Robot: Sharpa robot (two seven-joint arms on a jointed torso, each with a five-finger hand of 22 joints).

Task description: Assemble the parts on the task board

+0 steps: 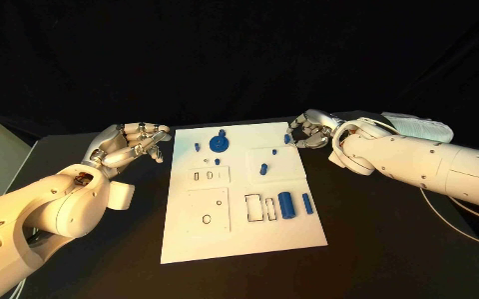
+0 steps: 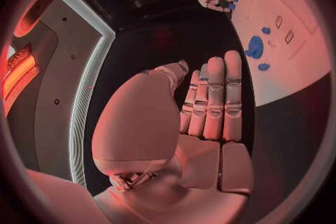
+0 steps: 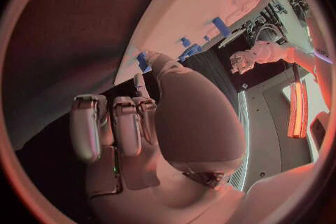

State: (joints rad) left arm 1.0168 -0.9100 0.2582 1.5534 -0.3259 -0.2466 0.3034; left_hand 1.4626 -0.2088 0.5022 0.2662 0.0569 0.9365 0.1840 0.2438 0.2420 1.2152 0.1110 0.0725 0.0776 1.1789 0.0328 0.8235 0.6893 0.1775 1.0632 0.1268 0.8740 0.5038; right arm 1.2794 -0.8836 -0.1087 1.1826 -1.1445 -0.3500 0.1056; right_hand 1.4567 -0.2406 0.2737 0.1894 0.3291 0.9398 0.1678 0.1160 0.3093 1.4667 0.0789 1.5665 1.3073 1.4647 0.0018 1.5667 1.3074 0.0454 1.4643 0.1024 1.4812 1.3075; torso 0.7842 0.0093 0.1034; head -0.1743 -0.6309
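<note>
board (image 1: 239, 233): white plate, rectangular slots, disc (image 1: 219, 142) at 12 | blue parts: 9 incl. disc | left hand (image 1: 135, 142): curled, holding nothing | right hand (image 1: 311, 131): reaching for small part (image 1: 287, 138)

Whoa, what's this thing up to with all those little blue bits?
A two-armed robot is putting small blue parts together on a white task board on a black table. Its right hand is at the board's far right corner, reaching for a small blue piece. Its left hand hovers beside the board's left edge, holding nothing. A blue disc, a cylinder and several pegs sit on the board, untouched.
</note>
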